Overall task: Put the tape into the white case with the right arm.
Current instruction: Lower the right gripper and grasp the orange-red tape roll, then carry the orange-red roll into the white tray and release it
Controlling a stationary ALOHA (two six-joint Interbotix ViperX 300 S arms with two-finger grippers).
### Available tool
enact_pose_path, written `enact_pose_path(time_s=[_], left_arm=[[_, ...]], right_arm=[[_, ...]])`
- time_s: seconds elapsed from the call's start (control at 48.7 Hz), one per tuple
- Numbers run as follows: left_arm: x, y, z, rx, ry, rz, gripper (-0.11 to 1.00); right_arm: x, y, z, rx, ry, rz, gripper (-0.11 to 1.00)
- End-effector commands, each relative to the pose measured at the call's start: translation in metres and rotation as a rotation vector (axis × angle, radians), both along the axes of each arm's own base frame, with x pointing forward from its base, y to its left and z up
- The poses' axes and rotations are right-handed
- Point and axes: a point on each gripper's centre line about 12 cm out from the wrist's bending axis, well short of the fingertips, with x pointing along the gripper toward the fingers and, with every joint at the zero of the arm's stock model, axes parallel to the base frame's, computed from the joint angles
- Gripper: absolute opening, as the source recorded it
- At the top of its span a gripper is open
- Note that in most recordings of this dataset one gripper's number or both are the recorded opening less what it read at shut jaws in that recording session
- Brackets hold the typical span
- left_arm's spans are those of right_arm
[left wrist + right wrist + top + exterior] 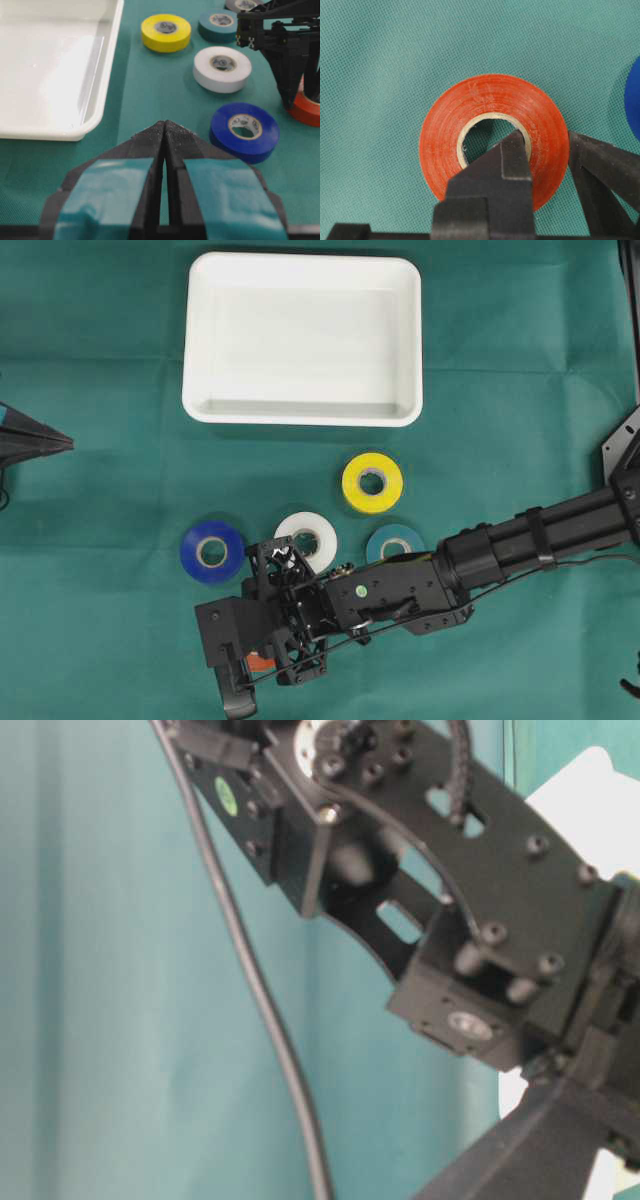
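Right claw (547,150) clamped on the orange tape roll (485,100) near the bench's front edge; left claw (165,131) closed, empty.

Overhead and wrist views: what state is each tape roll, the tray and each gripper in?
Shallow white plastic case: empty.
Orange tape roll: flat on cloth, pinched through its wall.
Right gripper: shut on orange tape roll.
Left gripper: shut, holding nothing.
Blue, white, yellow, teal tape rolls: flat, untouched.
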Motion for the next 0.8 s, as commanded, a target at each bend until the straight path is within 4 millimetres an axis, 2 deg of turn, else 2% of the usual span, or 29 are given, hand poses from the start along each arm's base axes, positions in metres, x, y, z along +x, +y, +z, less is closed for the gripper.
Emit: enact_pose_path(time_s=[0.0, 0.206, 0.493, 0.658, 0.781], left_arm=[[0.001, 0.0, 0.005, -0.003, -0.014, 0.002, 0.0], [0.001, 0.0, 0.005, -0.001, -0.012, 0.002, 0.0], [0.001, 0.0, 0.005, -0.001, -0.012, 0.002, 0.0], [0.001, 0.0, 0.005, -0.003, -0.012, 0.002, 0.0], [0.001, 0.0, 0.005, -0.003, -0.012, 0.002, 0.0]], right_arm=[[0.002, 0.007, 0.05, 0.031, -0.097, 0.012, 0.01], [-0.007, 0.007, 0.083, 0.032, -0.107, 0.01, 0.01], [-0.014, -0.001, 0.099, -0.007, -0.093, 0.008, 0.01], [-0.008, -0.025, 0.096, -0.033, -0.096, -0.034, 0.01], [-0.002, -0.057, 0.094, -0.05, -0.091, -0.088, 0.01]])
